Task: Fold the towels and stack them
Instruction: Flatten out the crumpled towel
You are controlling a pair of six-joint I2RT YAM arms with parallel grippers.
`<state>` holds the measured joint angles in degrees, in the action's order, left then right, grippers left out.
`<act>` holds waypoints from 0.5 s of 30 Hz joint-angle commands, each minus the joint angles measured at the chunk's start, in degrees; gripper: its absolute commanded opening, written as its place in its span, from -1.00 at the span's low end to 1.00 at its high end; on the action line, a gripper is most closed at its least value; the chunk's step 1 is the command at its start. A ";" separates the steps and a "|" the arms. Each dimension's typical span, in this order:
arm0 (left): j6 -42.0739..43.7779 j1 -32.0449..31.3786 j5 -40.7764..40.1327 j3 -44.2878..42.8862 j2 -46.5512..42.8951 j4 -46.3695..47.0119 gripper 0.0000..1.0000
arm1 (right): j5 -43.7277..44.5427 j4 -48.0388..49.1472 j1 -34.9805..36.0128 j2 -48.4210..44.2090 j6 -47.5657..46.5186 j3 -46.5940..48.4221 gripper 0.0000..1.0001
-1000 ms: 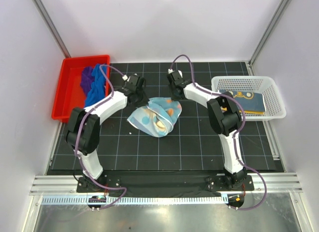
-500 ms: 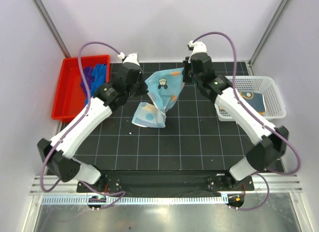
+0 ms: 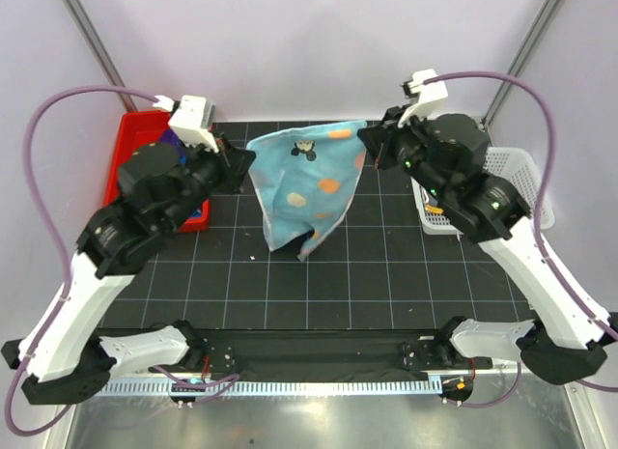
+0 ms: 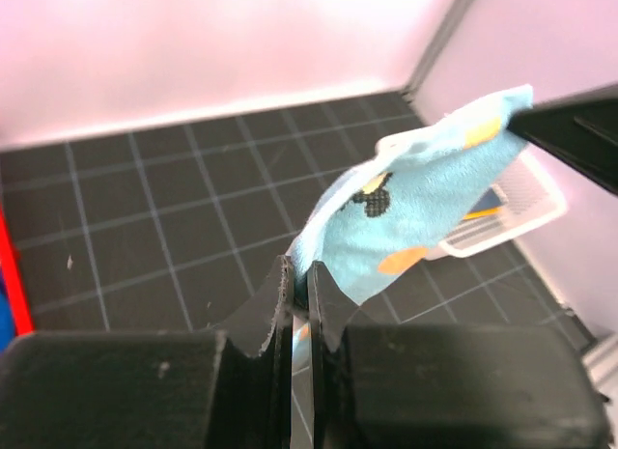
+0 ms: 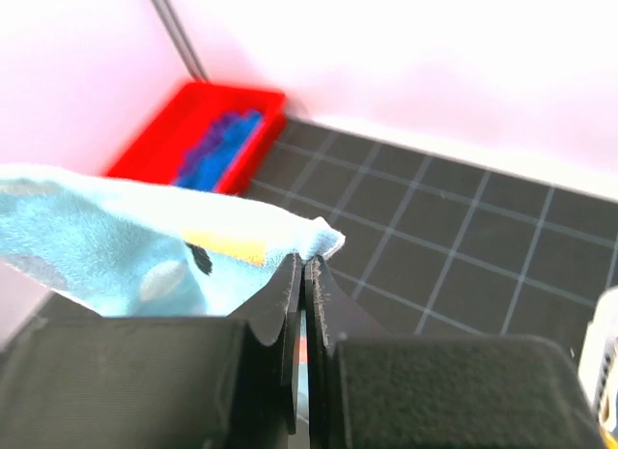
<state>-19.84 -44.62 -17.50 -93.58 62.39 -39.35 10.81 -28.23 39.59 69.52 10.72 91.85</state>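
Hanging between white walls (image 3: 290, 53) over black gridded mat (image 3: 386, 275), light-blue patterned towel (image 3: 309, 183).

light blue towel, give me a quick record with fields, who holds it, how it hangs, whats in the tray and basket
towel: light blue towel, orange spots, cartoon print
held by: left jaws shut on one top corner, right jaws shut on the other
pose: held up, hanging spread between the arms over the black grid mat
fold: none yet
red tray: blue towel and purple towel, bunched
white basket: right of the mat, contents mostly hidden
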 commanded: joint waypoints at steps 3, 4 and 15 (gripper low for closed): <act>7.00 -0.38 11.16 -4.76 -3.58 3.58 -1.00 | -4.13 -0.51 0.40 -3.51 0.52 7.10 -0.98; 6.92 -0.29 10.73 -4.86 -3.85 3.93 -1.00 | -4.39 -0.86 0.48 -3.42 0.88 7.98 -0.98; 2.36 11.02 7.27 -1.96 6.77 10.50 -1.00 | 4.66 0.54 -0.48 6.84 -1.14 6.41 -0.98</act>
<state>-14.83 -39.59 -13.52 -97.12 64.03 -33.78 10.22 -28.34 39.92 70.94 11.18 99.83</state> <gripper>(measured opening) 0.087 0.077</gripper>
